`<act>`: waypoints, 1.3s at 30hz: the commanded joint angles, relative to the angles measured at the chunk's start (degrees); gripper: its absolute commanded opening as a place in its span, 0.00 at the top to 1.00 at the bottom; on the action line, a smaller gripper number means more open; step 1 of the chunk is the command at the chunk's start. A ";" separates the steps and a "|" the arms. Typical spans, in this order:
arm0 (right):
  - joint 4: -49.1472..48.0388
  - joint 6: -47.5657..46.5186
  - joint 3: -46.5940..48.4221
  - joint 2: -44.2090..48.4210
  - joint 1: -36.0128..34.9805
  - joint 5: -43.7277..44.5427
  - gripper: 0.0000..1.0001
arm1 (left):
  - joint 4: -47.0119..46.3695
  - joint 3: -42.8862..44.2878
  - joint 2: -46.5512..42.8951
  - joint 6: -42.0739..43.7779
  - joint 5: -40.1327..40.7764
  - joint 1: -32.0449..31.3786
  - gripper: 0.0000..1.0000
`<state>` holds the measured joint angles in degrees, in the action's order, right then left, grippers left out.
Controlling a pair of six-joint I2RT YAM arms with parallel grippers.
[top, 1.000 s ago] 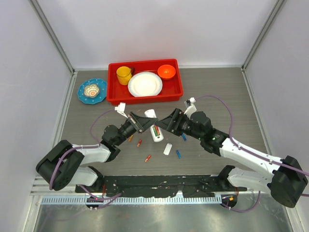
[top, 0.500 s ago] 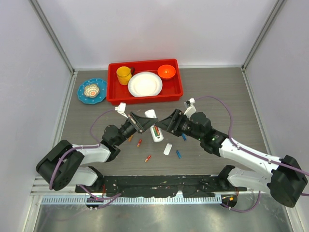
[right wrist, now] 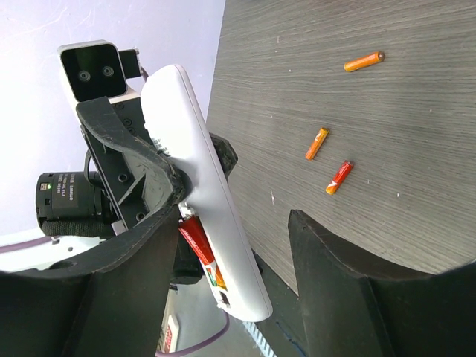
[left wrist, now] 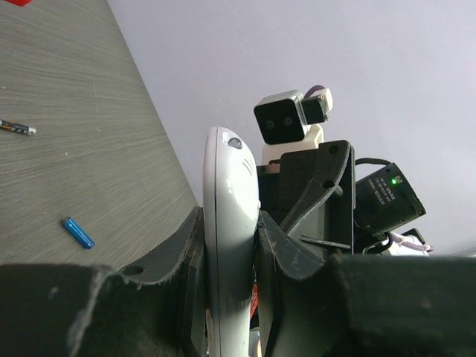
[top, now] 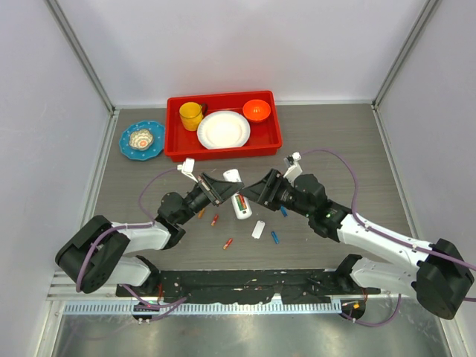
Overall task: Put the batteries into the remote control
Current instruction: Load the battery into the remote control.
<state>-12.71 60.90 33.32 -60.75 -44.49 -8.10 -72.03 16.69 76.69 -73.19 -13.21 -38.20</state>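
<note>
My left gripper (top: 222, 190) is shut on the remote control (top: 237, 193), a slim white handset held on edge above the table. Its fingers (left wrist: 172, 256) clamp the remote control (left wrist: 230, 223) from both sides. The open battery recess holds a red-orange battery (right wrist: 201, 249) and a green one (top: 239, 202). My right gripper (right wrist: 234, 223) stands open around the remote's (right wrist: 195, 178) lower end, with a wide gap on its right side. Loose batteries lie on the table: orange ones (top: 215, 219) (top: 227, 243) (right wrist: 364, 61), blue ones (top: 274, 237) (left wrist: 77, 232).
A small white cover piece (top: 258, 229) lies just in front of the remote. At the back a red tray (top: 271, 137) holds a yellow cup (top: 190, 115), a white plate (top: 223, 129) and an orange bowl (top: 256, 110). A blue dish (top: 141, 139) sits left of it.
The right gripper's jaws have narrowed a little around the remote's end. The left gripper and the remote have stayed put.
</note>
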 commanded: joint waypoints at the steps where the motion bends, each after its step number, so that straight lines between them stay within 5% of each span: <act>1: 0.49 -0.17 -1.50 0.72 0.19 0.19 0.36 | -16.56 2.82 -1.98 -0.20 1.08 -0.21 1.00; 39: 2.51 -0.43 1.31 2.57 0.37 1.24 0.35 | -16.48 1.86 0.74 0.33 0.12 -0.21 1.00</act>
<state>-12.53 61.65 31.55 -59.48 -44.18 -7.55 -71.13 16.95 77.03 -73.01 -13.15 -38.28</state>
